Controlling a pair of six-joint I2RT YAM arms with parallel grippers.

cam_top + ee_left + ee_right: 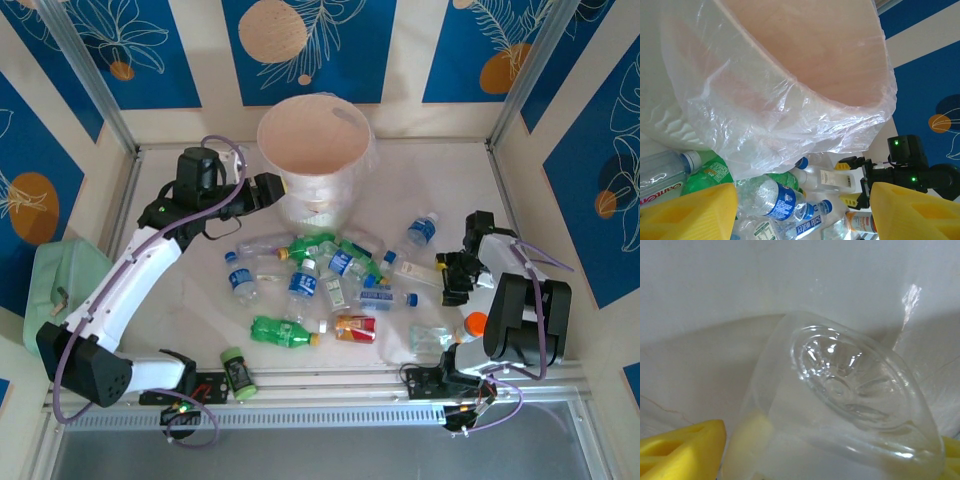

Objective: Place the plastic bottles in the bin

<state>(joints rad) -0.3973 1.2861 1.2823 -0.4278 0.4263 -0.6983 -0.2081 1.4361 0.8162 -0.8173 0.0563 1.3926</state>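
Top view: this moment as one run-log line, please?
left claw: open, beside bin | right claw: closing on clear bottle | other bottles: outside bin

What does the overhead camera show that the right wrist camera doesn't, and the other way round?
Overhead: the bin, the scattered plastic bottles, the left gripper open beside the bin, and a mint-green container. Right wrist: the ribbed base of a clear bottle up close, a yellow finger at each side; contact is unclear. Both: that clear bottle, lying at the right gripper.
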